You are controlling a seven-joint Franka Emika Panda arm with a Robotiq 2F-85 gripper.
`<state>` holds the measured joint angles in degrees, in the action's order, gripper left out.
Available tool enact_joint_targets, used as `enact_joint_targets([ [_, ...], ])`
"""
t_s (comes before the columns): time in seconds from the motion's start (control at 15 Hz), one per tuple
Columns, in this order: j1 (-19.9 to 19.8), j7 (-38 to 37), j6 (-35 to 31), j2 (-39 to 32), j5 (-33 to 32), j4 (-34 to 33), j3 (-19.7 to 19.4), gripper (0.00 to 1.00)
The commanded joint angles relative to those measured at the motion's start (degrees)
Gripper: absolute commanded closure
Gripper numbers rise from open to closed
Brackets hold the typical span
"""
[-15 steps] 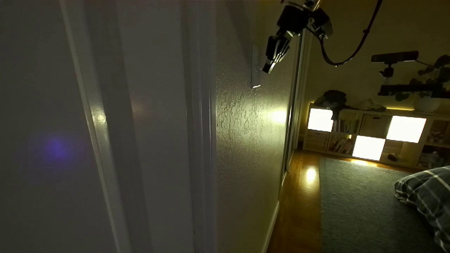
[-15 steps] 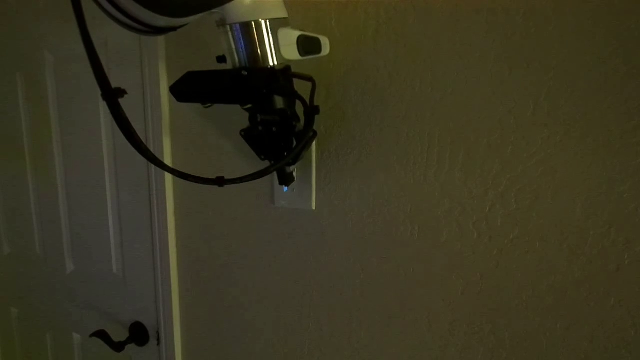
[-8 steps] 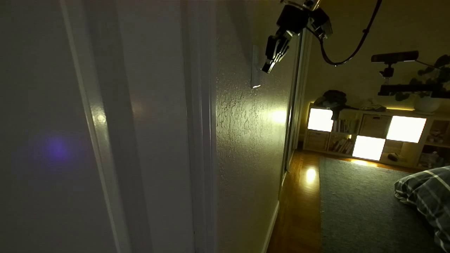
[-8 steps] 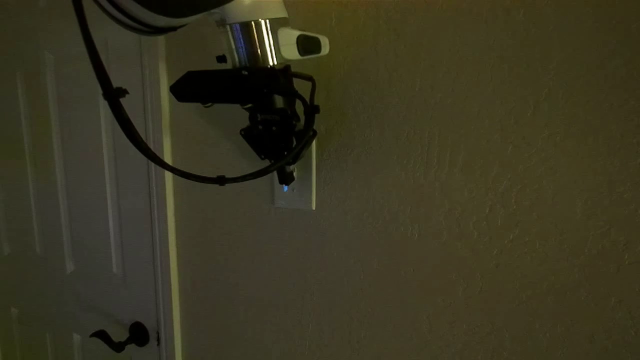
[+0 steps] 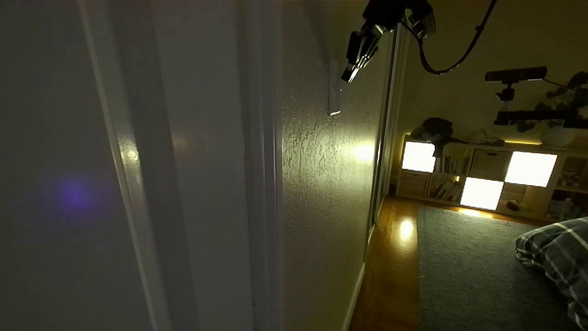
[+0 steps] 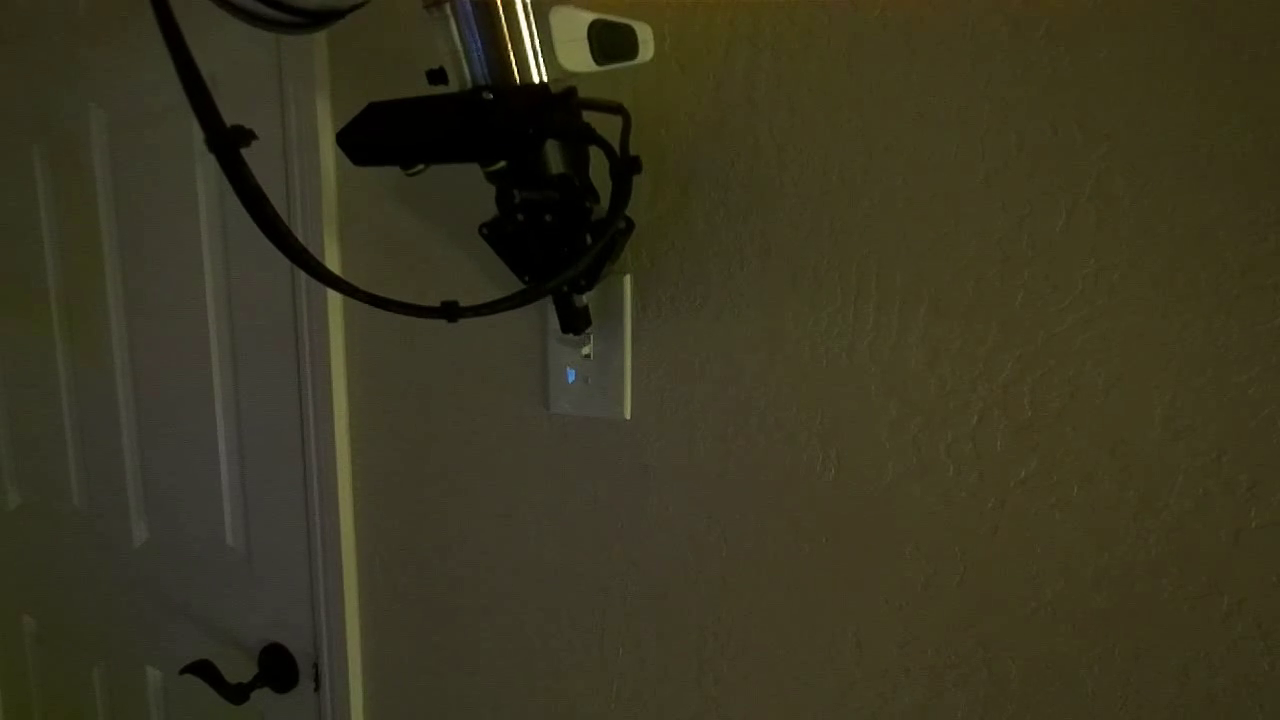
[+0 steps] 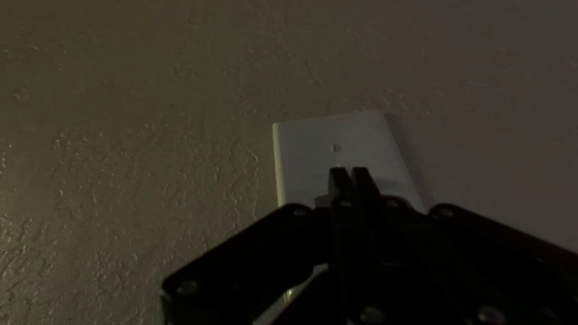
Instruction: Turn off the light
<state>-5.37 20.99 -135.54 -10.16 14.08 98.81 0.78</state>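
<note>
Just off the switch plate, end effector hung pinched together, empty; light, source unseen, seemed probably off.

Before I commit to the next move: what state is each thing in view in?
White switch plate: mounted, small blue glow on its face
Switch toggle: looks lowered, not certain
Jaws: shut, tips just above the toggle in an exterior view, contact unclear
Panel door: appears closed
Door lever: roughly level
Three shelf cubbies: glowing bright
Arm cable: hanging in a slack loop
</note>
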Motion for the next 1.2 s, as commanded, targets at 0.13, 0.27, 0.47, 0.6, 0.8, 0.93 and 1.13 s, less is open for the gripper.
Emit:
enact_joint_targets([
  [0.13,0.0,0.97,-0.41,0.58,0.35,0.83,0.05,0.93],
  [0.27,0.04,0.95,-0.53,-0.34,0.0,0.11,0.01,0.93],
  [0.47,-0.01,0.97,-0.56,-1.5,-0.09,-0.89,0.07,0.93],
  [0.6,-0.08,1.12,-0.66,-2.09,0.07,-1.4,0.19,0.93],
  [0.8,-0.14,1.12,-0.69,-3.04,-0.12,-2.23,0.21,0.93],
  [0.93,-0.24,1.04,-0.6,-3.57,-0.13,-2.42,0.24,0.93],
  [1.13,-0.46,0.86,-0.18,-3.94,0.09,-2.07,0.25,0.93],
])
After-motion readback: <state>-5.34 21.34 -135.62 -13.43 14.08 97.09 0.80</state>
